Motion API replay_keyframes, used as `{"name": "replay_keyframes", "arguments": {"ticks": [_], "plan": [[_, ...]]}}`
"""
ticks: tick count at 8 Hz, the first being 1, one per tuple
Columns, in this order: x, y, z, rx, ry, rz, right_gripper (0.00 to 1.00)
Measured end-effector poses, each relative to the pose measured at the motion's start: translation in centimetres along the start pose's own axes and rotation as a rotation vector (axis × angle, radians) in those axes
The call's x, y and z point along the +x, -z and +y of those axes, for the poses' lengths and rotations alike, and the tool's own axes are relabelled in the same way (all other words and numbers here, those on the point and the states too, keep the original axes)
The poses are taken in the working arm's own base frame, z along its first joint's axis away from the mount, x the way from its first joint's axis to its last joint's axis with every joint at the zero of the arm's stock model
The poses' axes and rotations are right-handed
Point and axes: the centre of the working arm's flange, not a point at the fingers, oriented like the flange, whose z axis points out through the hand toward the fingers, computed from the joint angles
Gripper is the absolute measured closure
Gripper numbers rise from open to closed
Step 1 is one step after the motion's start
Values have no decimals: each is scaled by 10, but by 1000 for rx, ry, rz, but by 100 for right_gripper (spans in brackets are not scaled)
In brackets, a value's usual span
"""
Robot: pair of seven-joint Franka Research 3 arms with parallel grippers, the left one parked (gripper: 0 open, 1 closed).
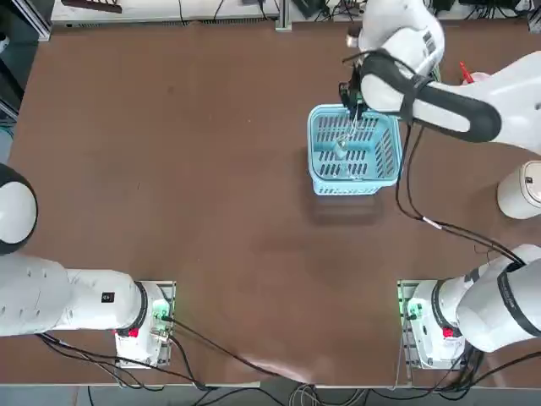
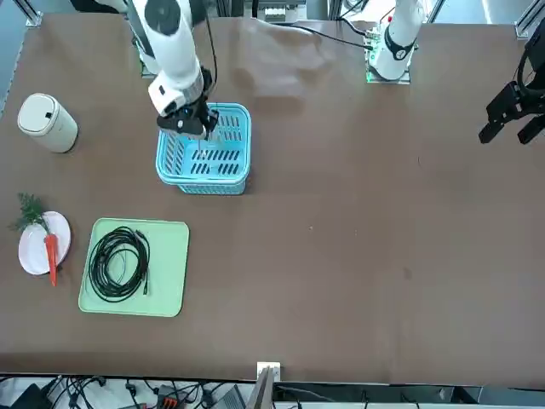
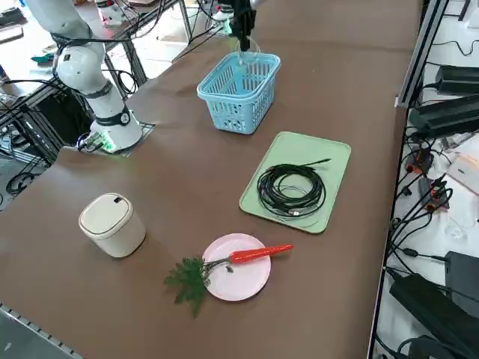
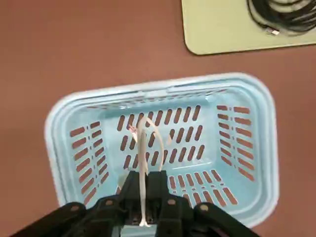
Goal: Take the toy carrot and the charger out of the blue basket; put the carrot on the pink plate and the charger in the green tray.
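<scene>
The light blue basket stands somewhat right of the table's middle. My right gripper hovers over its far rim, shut on a thin white cord that loops above the slatted floor; I take it for the charger's lead, and its block does not show. The toy carrot lies across the pink plate, leaves hanging off the edge. The green tray lies between plate and basket.
A coiled black cable fills most of the green tray. A white lidded canister stands near the table's right edge, nearer my base than the basket.
</scene>
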Motion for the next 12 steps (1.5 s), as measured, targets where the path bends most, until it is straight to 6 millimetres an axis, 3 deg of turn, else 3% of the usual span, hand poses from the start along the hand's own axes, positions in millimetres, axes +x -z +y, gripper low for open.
{"name": "replay_keyframes", "arguments": {"ticks": [2,3,4,7,9,10,12], "plan": [[24,59,11,21,20,29,97],[44,69,26,27,39,41,97],[70,65,48,21,68,41,97],[166,22,129,-10,179,1,97],[223,-11,165,-11,222,-6,97],[245,-31,175,-8,231,-4,97],[271,-75,174,0,233,7,97]]}}
